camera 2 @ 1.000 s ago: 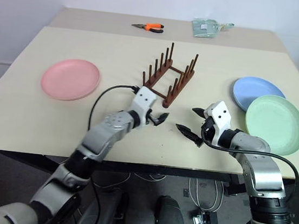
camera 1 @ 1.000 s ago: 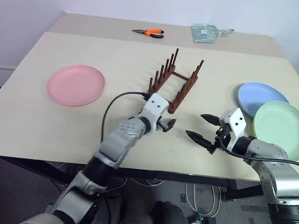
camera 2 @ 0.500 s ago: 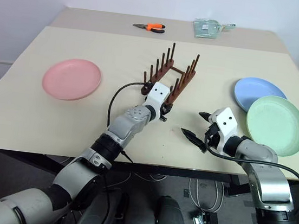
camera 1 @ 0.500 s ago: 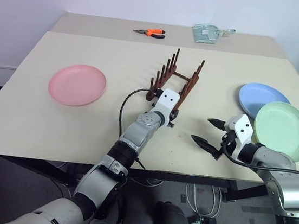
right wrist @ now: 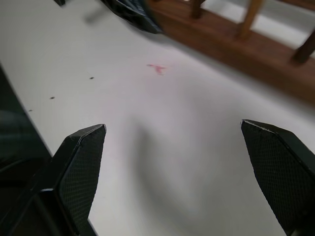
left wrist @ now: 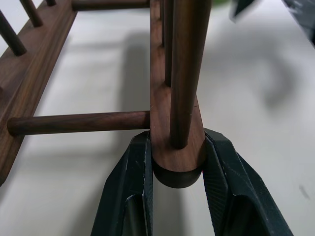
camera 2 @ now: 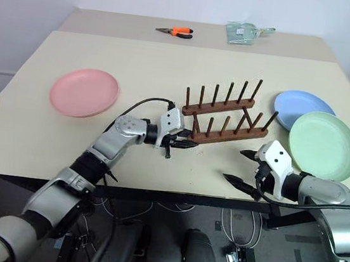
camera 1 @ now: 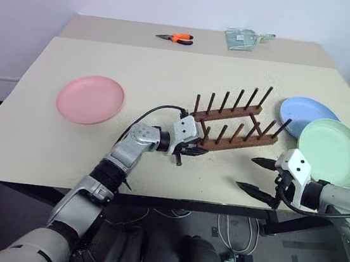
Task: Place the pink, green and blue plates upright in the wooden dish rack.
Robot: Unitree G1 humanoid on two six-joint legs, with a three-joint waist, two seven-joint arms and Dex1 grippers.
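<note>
The wooden dish rack lies crosswise at mid-table, its pegs upright. My left gripper is shut on the left end of the rack's near rail; the left wrist view shows both fingers clamped on the rounded rail end. To the right, by the table's front edge, my right gripper hangs open and empty, short of the rack. The pink plate lies flat at the left. The blue plate lies at the right, with the green plate resting over its near edge.
Orange-handled pliers and a pale green dustpan lie on the far table. The table's front edge runs just below both grippers. Bare tabletop lies between the pink plate and the rack.
The left gripper has shut on the rack's rail end and swung the rack from end-on to crosswise. The right gripper has drawn back toward the front edge, still open.
</note>
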